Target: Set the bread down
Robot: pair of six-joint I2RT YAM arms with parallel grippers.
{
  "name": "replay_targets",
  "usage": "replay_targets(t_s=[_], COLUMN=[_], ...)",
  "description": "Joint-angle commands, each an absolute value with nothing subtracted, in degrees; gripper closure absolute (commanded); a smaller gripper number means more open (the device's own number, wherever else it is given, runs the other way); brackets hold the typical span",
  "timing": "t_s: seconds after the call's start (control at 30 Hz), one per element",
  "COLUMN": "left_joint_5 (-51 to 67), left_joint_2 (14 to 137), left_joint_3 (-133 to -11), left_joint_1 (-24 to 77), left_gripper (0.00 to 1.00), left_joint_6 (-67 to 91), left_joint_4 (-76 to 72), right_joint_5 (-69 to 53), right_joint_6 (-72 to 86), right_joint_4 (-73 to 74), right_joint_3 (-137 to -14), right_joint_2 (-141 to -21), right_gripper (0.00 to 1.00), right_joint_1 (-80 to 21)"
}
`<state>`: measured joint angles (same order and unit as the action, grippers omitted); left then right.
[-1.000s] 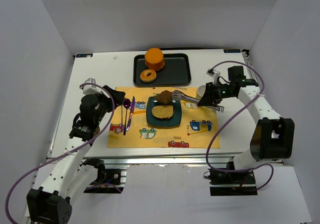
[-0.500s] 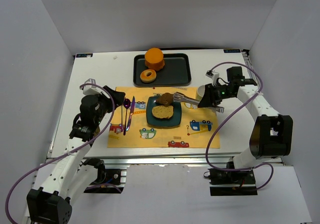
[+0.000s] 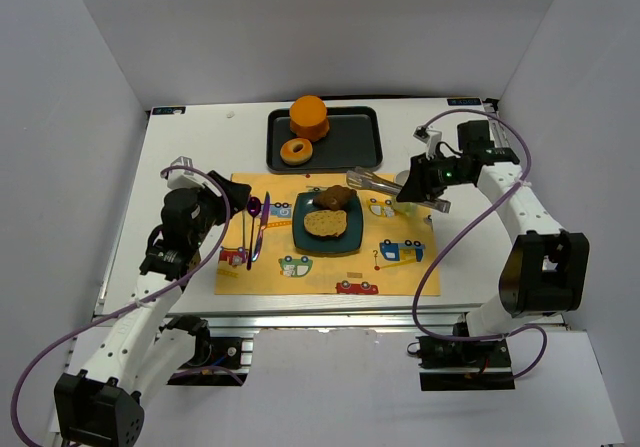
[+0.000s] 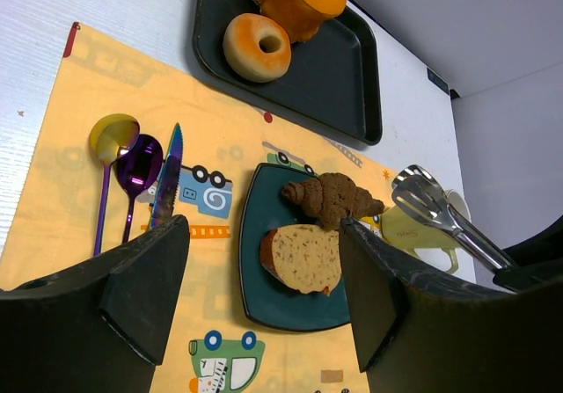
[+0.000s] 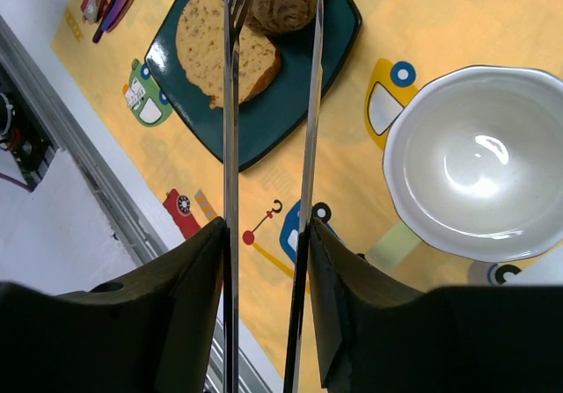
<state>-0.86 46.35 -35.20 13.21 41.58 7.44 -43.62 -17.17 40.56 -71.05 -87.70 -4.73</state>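
Observation:
The bread [image 3: 325,224] [image 4: 303,257] [image 5: 220,46], a speckled tan slice with a brown crust, lies flat on the dark teal plate [image 3: 345,243] [image 4: 264,305] [image 5: 264,112]. A brown croissant [image 3: 333,198] [image 4: 334,198] rests on the plate's far edge, touching the slice. My right gripper [image 3: 412,189] [image 5: 266,235] is shut on metal tongs [image 3: 375,180] [image 5: 230,147]. The tongs' arms are spread with nothing between them, and their tips hang right of the croissant. My left gripper [image 3: 215,199] [image 4: 264,235] stands open and empty to the left of the plate.
A white cup [image 3: 405,180] [image 5: 475,160] stands on the yellow placemat [image 3: 320,272] under the tongs. A yellow spoon, a purple spoon and a knife [image 3: 255,227] lie left of the plate. A black tray [image 3: 350,142] at the back holds a doughnut [image 3: 296,151] and an orange pastry [image 3: 309,117].
The tongs have opened, let go of the croissant on the plate and drawn back to the right and away. The bread and left arm have not moved.

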Motion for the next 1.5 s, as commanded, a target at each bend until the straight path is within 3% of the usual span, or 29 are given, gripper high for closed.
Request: replay_targets(t_s=[0.0,0.27,0.43,0.8,1.47], left_joint_5=[-0.62,-0.09,-0.09,-1.41,-1.49], left_joint_2=[45.88,46.75,47.29,45.18,48.34], left_joint_3=[-35.68,-35.59,-36.38,-35.51,-37.09], left_joint_1=[13.01,13.01,13.01,13.01,13.01], left_gripper=[0.22,0.22,0.22,0.22,0.22], left_joint_6=[41.31,41.31,41.13,42.45,41.4], left_joint_4=[6.77,6.06,5.97,7.56,8.61], right_joint_5=[-42.63,-37.63,-34.72,-26.81,-31.9], right_joint_6=[-18.63,-13.63,-1.51,18.71,31.46], right_joint_4=[40.87,37.18,32.17,26.02,18.28], right_joint_3=[-74.0,-82.43,-88.49,-99.92,-100.63], right_joint_2=[-86.31,-91.04,-99.65,-114.51,-121.02], right_gripper=[0.54,0.57,0.58,0.55,0.48], right_joint_1=[-4.75,-9.3,-15.98,-20.65,-21.09])
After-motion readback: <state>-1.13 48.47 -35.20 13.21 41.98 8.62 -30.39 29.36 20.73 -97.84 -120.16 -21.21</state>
